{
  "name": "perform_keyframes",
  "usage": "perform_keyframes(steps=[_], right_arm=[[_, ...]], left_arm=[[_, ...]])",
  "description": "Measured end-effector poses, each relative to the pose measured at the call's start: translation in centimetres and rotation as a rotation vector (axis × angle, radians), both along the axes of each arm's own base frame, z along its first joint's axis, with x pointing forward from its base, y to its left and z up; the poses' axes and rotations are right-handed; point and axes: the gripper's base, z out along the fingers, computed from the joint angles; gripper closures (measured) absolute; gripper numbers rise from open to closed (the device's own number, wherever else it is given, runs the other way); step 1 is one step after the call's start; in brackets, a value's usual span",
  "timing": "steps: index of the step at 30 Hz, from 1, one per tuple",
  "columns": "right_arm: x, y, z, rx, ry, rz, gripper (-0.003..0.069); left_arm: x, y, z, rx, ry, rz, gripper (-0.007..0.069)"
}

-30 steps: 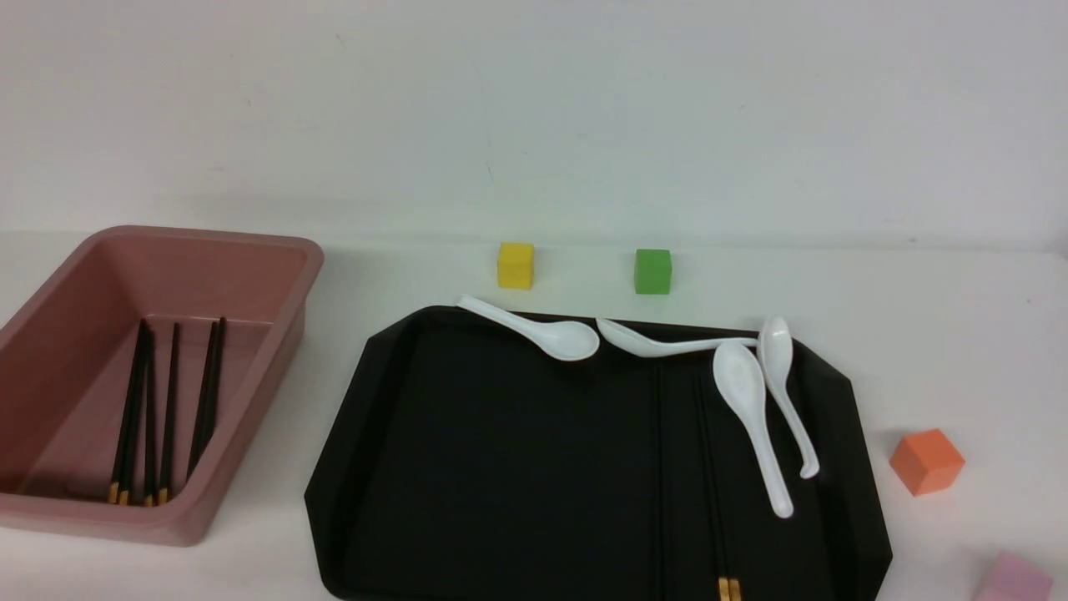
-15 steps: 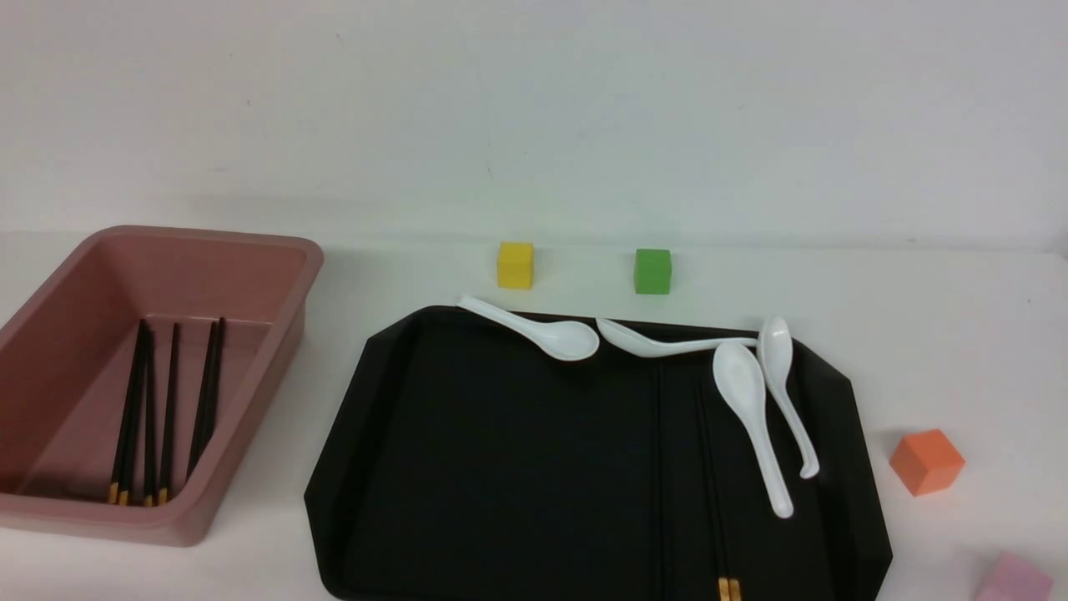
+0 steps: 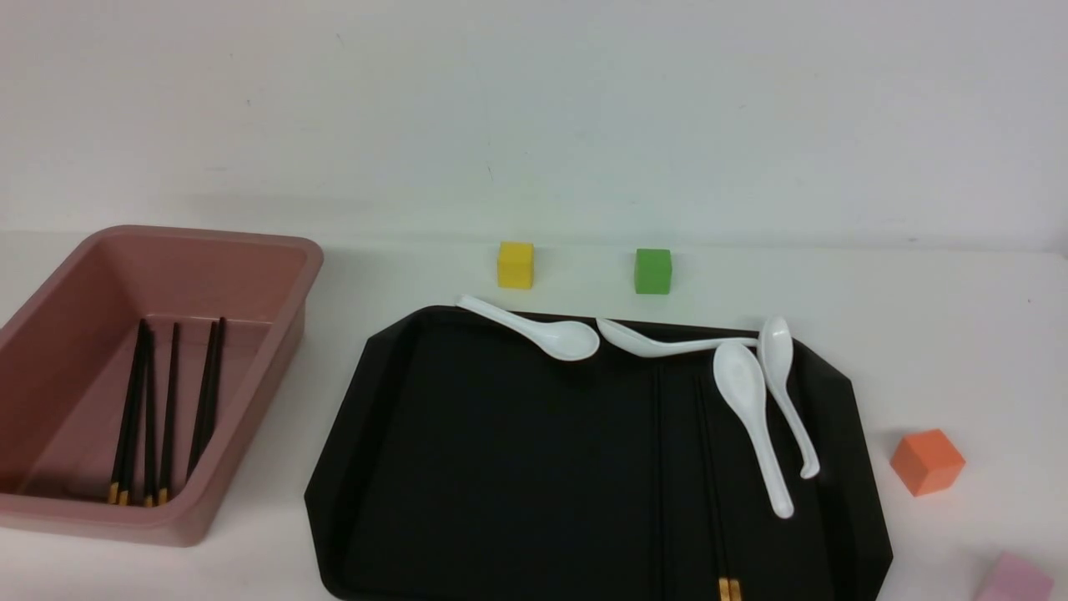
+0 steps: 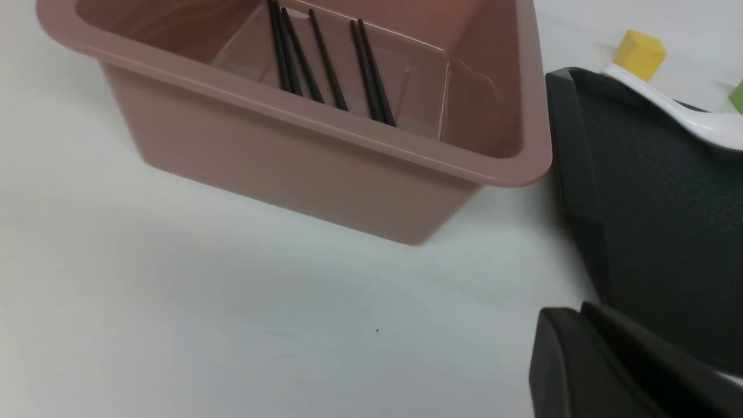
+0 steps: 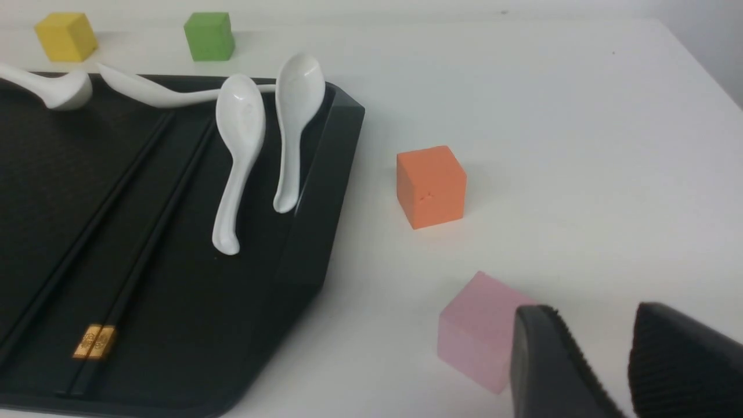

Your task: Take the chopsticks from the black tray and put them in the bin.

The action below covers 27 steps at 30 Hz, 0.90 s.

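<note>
On the black tray point(image 3: 417, 467) lie chopsticks point(image 3: 711, 467): a pair side by side with gold bands point(image 5: 93, 341) and a third stick point(image 5: 87, 232) just left of them. Several more chopsticks point(image 3: 167, 409) lie inside the pink bin point(image 3: 275, 351) at the left. Neither gripper shows in the front view. My left gripper point(image 4: 574, 310) is shut and empty, low over the white table between the bin point(image 4: 290, 168) and the tray point(image 4: 650, 220). My right gripper point(image 5: 592, 316) stands open, holding nothing, over the table to the right of the tray point(image 5: 313, 191).
Several white spoons point(image 3: 751, 417) rest along the tray's far and right rim. A yellow cube point(image 3: 516, 265) and a green cube point(image 3: 652, 271) stand behind the tray, an orange cube point(image 3: 926, 461) to its right. A pink cube point(image 5: 476, 331) sits beside my right gripper's finger.
</note>
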Motion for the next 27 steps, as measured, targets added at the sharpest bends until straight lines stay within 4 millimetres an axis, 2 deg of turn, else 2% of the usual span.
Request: perform_keyframes(steps=[27], right_arm=[[0.00,0.00,0.00,0.000,0.000,0.000,0.0419]], left_arm=[[-0.01,0.01,-0.02,0.002,0.002,0.000,0.0559]])
